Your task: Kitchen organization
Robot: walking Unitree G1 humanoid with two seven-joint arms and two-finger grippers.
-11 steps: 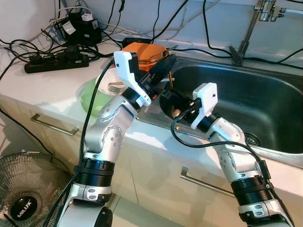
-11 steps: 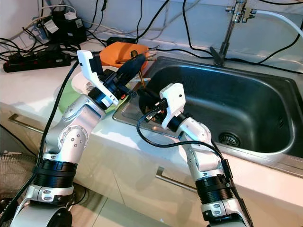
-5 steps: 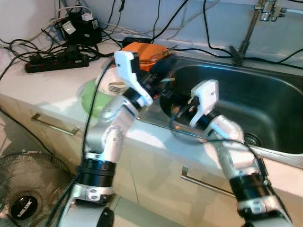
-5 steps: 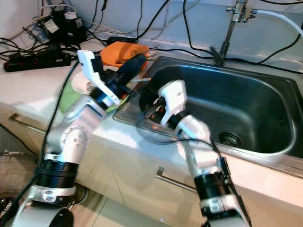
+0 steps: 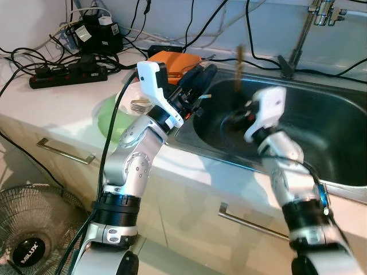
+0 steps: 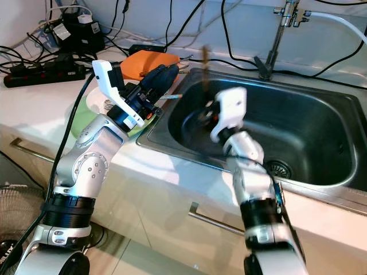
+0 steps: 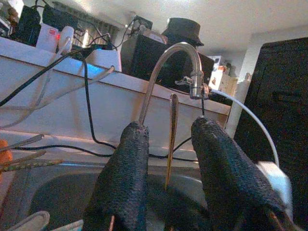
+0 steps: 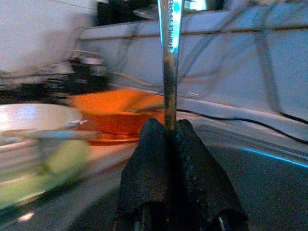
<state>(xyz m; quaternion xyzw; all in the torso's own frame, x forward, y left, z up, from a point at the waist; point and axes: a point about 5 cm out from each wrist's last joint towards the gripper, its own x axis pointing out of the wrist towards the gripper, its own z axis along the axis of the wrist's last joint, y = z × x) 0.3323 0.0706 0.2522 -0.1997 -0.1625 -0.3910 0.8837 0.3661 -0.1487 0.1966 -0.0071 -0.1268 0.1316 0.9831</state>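
My right gripper (image 5: pixel 236 117) hangs over the left part of the steel sink (image 5: pixel 332 123). It is shut on the handle of a thin metal utensil (image 8: pixel 169 48), which stands upright and looks blurred (image 5: pixel 239 63). My left gripper (image 5: pixel 198 79) is at the sink's left rim, open, with nothing between its fingers (image 7: pixel 130 163). In the left wrist view the utensil (image 7: pixel 171 134) stands beyond the gap. An orange dish (image 5: pixel 172 59) with cutlery sits behind my left gripper. On the counter to the left, a green plate (image 5: pixel 110 119) holds a white bowl with cutlery (image 5: pixel 137 105).
A faucet (image 5: pixel 299 40) rises behind the sink, and the drain (image 6: pixel 279 168) lies at its bottom. Cables and a black power strip (image 5: pixel 69 74) crowd the back left of the counter. Drawer handles (image 5: pixel 63 152) run below the counter edge. A fan (image 5: pixel 28 243) stands on the floor.
My right gripper has swung right over the sink, carrying the utensil away from the left gripper and turning it upright. The left arm has barely moved.
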